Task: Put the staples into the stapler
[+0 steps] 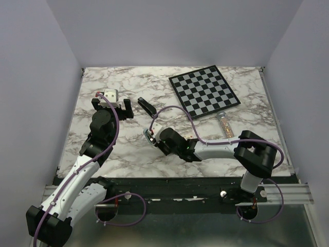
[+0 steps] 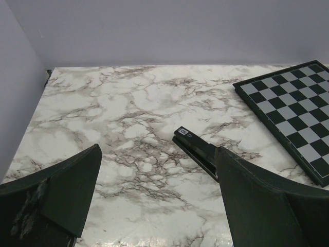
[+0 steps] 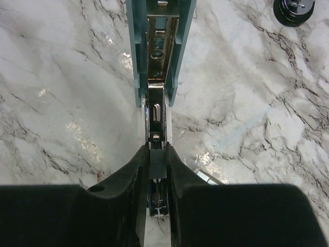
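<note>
The slim black stapler lies closed on the marble table; it also shows in the left wrist view, next to my right finger. My left gripper is open and empty, high over the table. My right gripper is shut on a small dark-grey rectangular strip, seemingly the staples. The strip sits in the metal channel of a second, teal-and-white stapler, which lies opened flat on the table.
The small cream block at my left gripper's far side is part of the gripper. A chessboard lies at the back right. A clear tube of brownish beads lies right of centre. Walls close off the back and the sides.
</note>
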Tool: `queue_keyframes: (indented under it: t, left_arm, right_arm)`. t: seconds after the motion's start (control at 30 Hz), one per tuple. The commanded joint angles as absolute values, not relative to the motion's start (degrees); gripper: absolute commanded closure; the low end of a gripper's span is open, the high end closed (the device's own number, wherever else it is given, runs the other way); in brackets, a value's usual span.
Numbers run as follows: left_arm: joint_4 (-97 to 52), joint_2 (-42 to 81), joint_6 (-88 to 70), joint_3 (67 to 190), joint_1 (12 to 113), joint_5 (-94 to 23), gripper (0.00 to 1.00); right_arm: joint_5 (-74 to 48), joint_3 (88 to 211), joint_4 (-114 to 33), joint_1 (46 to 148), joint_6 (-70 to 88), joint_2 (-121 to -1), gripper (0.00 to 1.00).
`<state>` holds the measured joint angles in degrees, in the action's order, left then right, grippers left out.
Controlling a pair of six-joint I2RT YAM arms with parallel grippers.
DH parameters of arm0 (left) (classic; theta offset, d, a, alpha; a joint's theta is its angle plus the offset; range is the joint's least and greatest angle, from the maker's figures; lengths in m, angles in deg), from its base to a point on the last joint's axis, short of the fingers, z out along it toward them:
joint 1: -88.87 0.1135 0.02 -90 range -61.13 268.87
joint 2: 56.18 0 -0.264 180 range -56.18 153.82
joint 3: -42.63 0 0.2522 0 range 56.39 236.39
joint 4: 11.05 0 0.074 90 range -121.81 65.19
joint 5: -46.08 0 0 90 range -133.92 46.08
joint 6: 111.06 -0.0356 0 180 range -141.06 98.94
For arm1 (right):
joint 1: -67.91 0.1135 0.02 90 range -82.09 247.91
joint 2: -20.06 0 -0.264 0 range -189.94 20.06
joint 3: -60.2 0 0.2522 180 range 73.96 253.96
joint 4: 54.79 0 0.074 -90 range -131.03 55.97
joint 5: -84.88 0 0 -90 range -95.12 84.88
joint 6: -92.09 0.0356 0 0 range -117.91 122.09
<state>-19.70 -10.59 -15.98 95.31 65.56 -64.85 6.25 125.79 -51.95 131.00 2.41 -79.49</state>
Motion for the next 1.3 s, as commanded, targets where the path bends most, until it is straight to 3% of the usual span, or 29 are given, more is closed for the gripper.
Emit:
queue_keyframes:
  t: [0.0,0.23,0.83,1.27]
  left_arm:
    - [-18.30,-11.09,-16.58,94.98,65.84,-64.84,0.01]
    - [-18.39,-10.91,-16.49,94.98,65.84,-64.66,0.01]
    - [-18.39,-11.00,-16.67,94.98,65.84,-64.57,0.01]
    - [-18.39,-11.09,-16.76,95.06,65.76,-64.57,0.01]
  right_arm:
    - [9.11,124.50,-50.44,131.46,1.91,-77.85,0.72]
    - [9.38,125.55,-48.68,131.45,4.37,-75.65,0.58]
    - [10.26,132.85,-42.26,130.49,6.31,-80.75,0.55]
    - [10.96,131.00,-41.21,130.05,7.45,-80.84,0.55]
